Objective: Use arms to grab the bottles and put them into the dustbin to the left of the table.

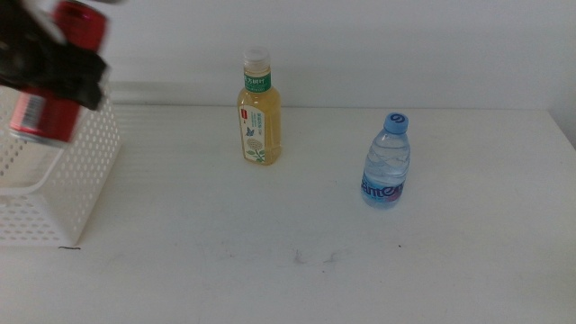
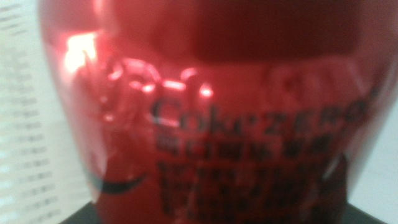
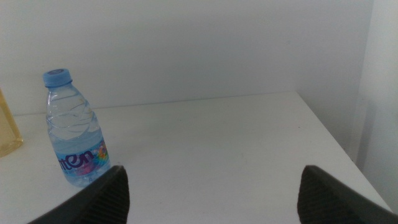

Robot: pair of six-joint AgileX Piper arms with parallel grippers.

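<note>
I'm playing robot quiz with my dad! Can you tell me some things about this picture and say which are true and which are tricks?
1. The left gripper holds the red can above the white basket. True.
2. The tea bottle is lying on its side. False: it stands upright on the table.
3. The water bottle has a blue cap. True.
4. The right gripper is squeezing the water bottle. False: its jaws are open, holding nothing.

a plain pale wall (image 1: 405, 54) stands behind the bench's far edge, bare and evenly lit; in the right wrist view another pale surface (image 3: 380, 93) rises past the bench's side edge
</note>
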